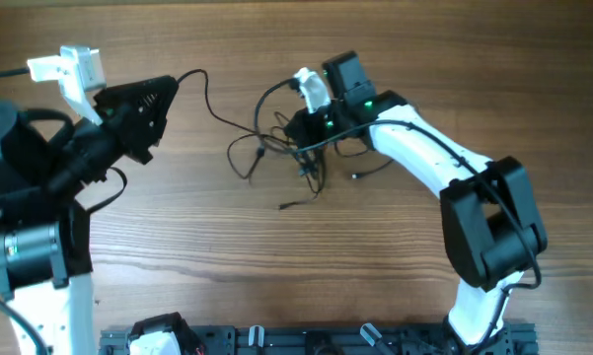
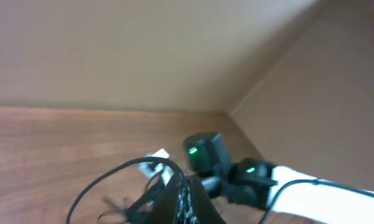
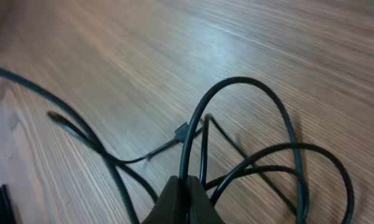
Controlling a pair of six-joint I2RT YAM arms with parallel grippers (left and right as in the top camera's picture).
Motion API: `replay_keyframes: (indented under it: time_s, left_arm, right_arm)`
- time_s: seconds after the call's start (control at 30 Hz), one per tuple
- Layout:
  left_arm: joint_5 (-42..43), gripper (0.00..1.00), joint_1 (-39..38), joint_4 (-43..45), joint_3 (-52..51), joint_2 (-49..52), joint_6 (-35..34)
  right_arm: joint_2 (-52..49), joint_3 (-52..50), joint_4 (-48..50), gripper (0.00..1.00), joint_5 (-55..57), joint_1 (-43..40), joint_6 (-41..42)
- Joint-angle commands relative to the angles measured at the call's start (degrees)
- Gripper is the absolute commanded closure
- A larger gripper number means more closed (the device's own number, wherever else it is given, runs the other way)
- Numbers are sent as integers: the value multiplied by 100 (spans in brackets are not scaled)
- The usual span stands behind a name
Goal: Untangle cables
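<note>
Overhead, the cables (image 1: 261, 150) lie tangled mid-way across the tabletop (image 1: 276, 276) at the right gripper (image 1: 298, 126), its jaws closed on their loops, with one strand running leftward to the left gripper (image 1: 170, 87), whose jaws are pinched shut on it.

The left arm (image 1: 79, 158) stands by the left edge of the table (image 1: 276, 276). It bends up and leans in toward the middle. The left gripper (image 1: 166, 91) is black and points to the right. Its jaws are pressed together on the cables (image 3: 236, 79). The right arm (image 1: 424, 158) is white and rises from the near right corner. It reaches across to the middle, well short of the far edge. The right gripper (image 3: 187, 186) points down, and its jaws are squeezed tight on the cables too.
</note>
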State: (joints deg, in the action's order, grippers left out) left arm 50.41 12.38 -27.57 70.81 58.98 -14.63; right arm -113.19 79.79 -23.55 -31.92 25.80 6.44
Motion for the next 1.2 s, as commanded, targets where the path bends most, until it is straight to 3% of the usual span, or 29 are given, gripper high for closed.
replay_keyframes:
  time_s: [0.0,0.1,0.23,0.37,0.57,0.67,0.83,0.87,0.93,1.0,1.17]
  left_arm:
    - [-415,96,-28,-177,87,638,291]
    - [-1147,96,-92,-428,79,1292,562]
    - [-2603,96,-369,-623,79,2218,820]
    - [-4249,96,-291,-562,79,2767,11]
    - [-4520,96,658,-732,79,2754,-511]
    - [-4577,96,1213,-872,79,2754,-1102]
    - [-4577,96,1362,-1180,79,2754,-1073]
    - [-4572,96,1362,-1193,79,2754,-1119]
    - [-4489,96,1362,-1193,79,2754,-1115]
    - [-4371,96,1362,-1196,79,2754,-1113]
    - [-3877,96,1088,-1252,79,2754,-1043]
  right_arm:
    - [881,20,-210,96,142,-361,127]
    - [1567,20,-870,96,859,-728,140]
    - [2288,20,-2321,96,2903,-1189,656]
    - [2544,20,-3779,96,4452,-2229,1519]
    - [2531,17,-4107,96,4518,-3950,1904]
    - [2527,17,-4118,96,4494,-4044,1910]
    - [2472,17,-4009,96,4194,-3989,1902]
    - [2417,17,-3991,92,4159,-3982,1904]
    - [2291,17,-3917,55,3729,-3960,1659]
    - [2177,17,-3727,38,3252,-3821,1329]
    - [1622,17,-3093,32,2487,-2358,852]
